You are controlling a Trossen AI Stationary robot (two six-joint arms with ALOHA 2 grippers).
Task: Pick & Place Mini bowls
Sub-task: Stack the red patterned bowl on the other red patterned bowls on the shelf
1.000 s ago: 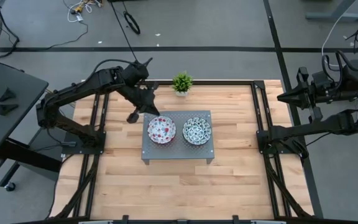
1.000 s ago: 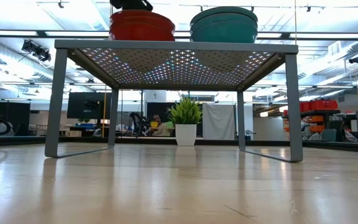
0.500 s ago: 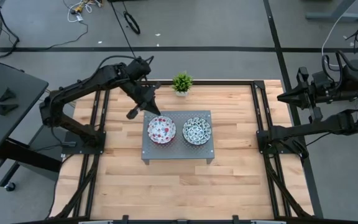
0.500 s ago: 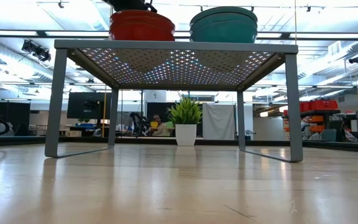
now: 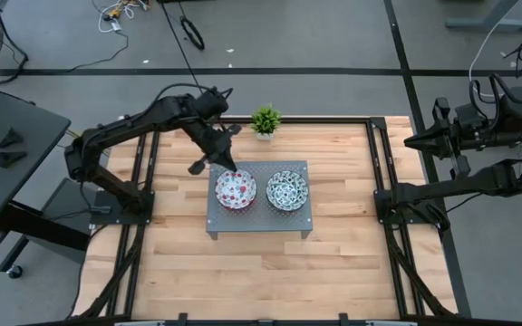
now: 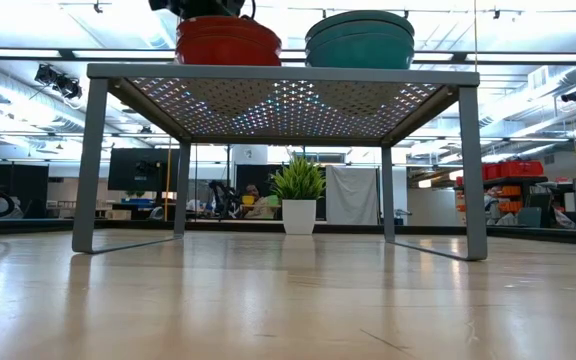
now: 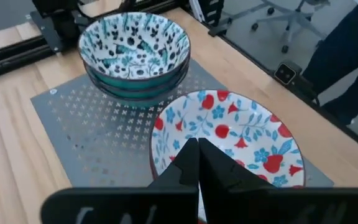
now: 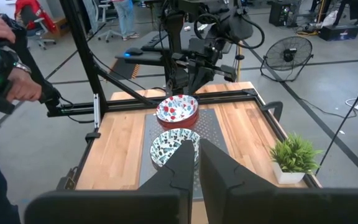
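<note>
From above, the red-spotted stack of mini bowls (image 5: 236, 188) and the blue-green stack (image 5: 287, 189) both sit on the grey perforated stand (image 5: 259, 224) — placing looks finished or nearly so. The left gripper (image 5: 214, 160) hangs just beside the red stack; the right gripper (image 5: 415, 141) waits well off the table. The low view shows both stacks atop the stand. In both wrist views the fingers are pressed together, empty. No readable writing anywhere.

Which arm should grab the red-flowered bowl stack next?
Left. The left gripper hovers beside the red-flowered bowl stack on the grey stand, fingers closed. The right gripper is parked beyond the table's right edge.
</note>
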